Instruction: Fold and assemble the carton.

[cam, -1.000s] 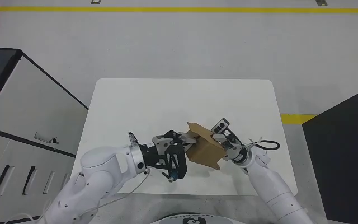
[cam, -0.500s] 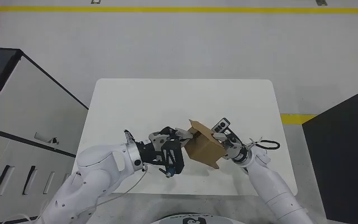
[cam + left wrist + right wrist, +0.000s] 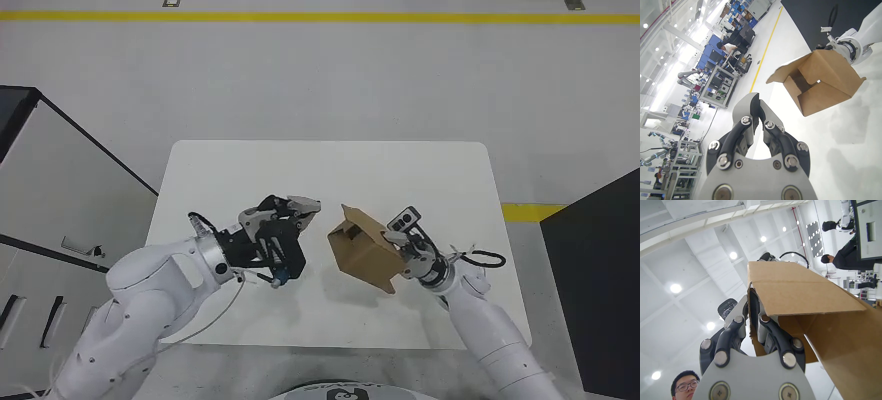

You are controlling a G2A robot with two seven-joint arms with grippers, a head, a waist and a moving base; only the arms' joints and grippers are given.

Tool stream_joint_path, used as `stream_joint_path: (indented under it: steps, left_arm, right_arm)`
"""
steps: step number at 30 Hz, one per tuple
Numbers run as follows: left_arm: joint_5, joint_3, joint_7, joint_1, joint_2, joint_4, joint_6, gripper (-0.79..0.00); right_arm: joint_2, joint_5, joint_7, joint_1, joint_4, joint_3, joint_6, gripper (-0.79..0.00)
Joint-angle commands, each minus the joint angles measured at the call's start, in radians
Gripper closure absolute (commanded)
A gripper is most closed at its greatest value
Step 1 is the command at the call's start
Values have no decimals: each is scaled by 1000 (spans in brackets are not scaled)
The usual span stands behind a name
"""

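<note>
Left tool [image 3: 303, 207] backed off leftward, jaws closed, empty. Right tool [image 3: 403, 248] clamps brown cardboard carton [image 3: 362, 258] by its wall edge, above front-right of white counter [image 3: 400, 170]. We judge it light, bendy; grip flaps near creases.

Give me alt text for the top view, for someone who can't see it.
The right gripper holds a tilted brown carton by one edge over a white table, jaws shut on the cardboard. The left gripper, jaws shut and empty, is apart from the carton, facing its open end.
</note>
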Motion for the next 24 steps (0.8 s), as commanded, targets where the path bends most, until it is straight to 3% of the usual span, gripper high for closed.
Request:
stream_joint_path:
  steps: [1,14,24]
  left_arm:
    - [9,0,13,-10,0,0,-10,0]
    - [115,99,8,-53,-3,0,-71,0]
    - [121,115,-27,-44,-3,0,-100,0]
  right_arm:
    - [3,-38,-23,-3,-4,7,-17,0]
    - [10,-126,-68,-13,-31,14,-45,0]
    - [11,-126,-59,-14,-39,15,-56,0]
